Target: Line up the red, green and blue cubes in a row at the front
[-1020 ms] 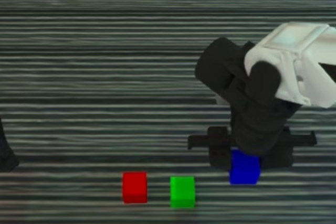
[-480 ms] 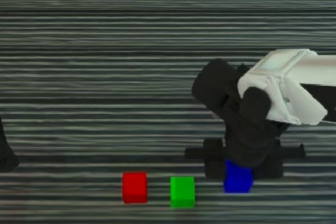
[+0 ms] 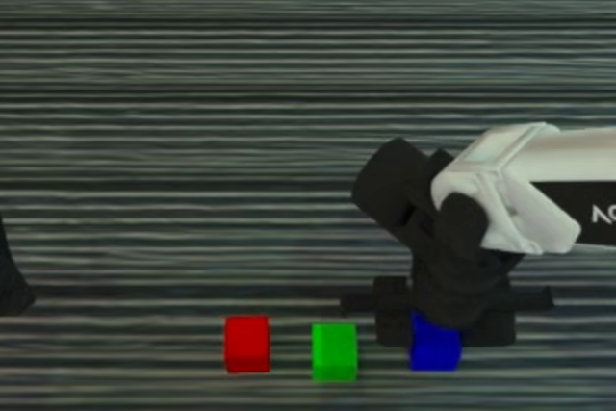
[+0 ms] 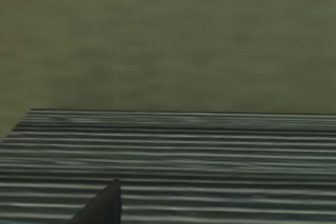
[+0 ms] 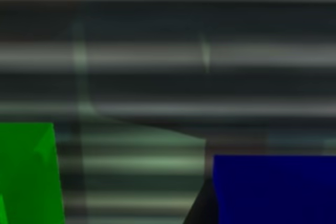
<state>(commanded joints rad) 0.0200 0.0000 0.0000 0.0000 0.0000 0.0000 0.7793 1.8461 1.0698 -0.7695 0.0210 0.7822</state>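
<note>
The red cube (image 3: 246, 343) and the green cube (image 3: 334, 351) sit side by side on the table near the front edge. To the right of the green one is the blue cube (image 3: 435, 347), with my right gripper (image 3: 437, 330) shut on it from above, its black body covering the cube's back part. In the right wrist view the blue cube (image 5: 275, 190) fills the lower corner beside a dark finger (image 5: 202, 211), and the green cube (image 5: 29, 171) stands a gap away. My left gripper (image 3: 10, 286) is parked at the table's left edge.
The striped grey tabletop (image 3: 192, 141) stretches back behind the cubes, with nothing else standing on it. The right arm's white link (image 3: 520, 190) reaches in from the right side. The left wrist view shows only a dark gripper fingertip, bare tabletop (image 4: 210, 156) and the background beyond.
My right gripper has carried the blue cube toward the front and slightly left, bringing it down nearly level with the green cube. The red and green cubes and the left arm have not moved.
</note>
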